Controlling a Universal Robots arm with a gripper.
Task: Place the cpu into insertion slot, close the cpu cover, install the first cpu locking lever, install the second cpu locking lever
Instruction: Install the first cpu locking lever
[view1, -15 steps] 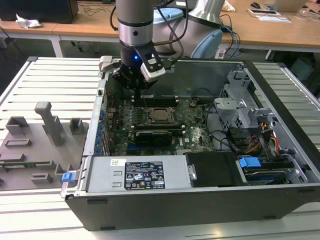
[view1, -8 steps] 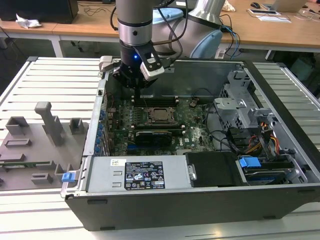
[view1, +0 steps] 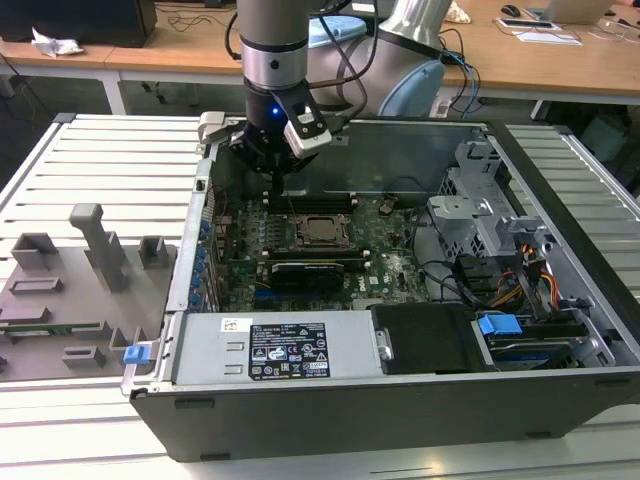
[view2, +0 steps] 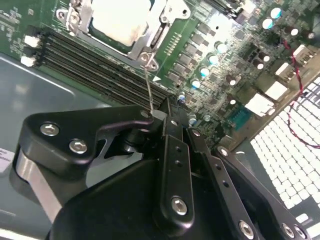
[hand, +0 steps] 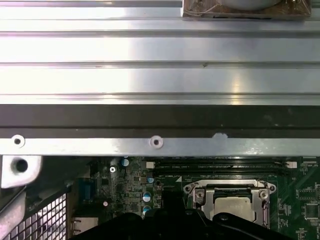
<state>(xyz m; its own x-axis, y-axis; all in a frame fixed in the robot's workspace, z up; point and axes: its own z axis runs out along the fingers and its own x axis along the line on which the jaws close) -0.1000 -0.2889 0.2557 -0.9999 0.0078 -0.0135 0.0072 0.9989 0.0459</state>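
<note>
Evidently closed, the gripper pinches the thin locking lever.

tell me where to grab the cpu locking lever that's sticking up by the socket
Probably grip the locking lever at its free end, coming down from above: the thin wire stands up from the insertion slot corner, anchored at its foot.
</note>
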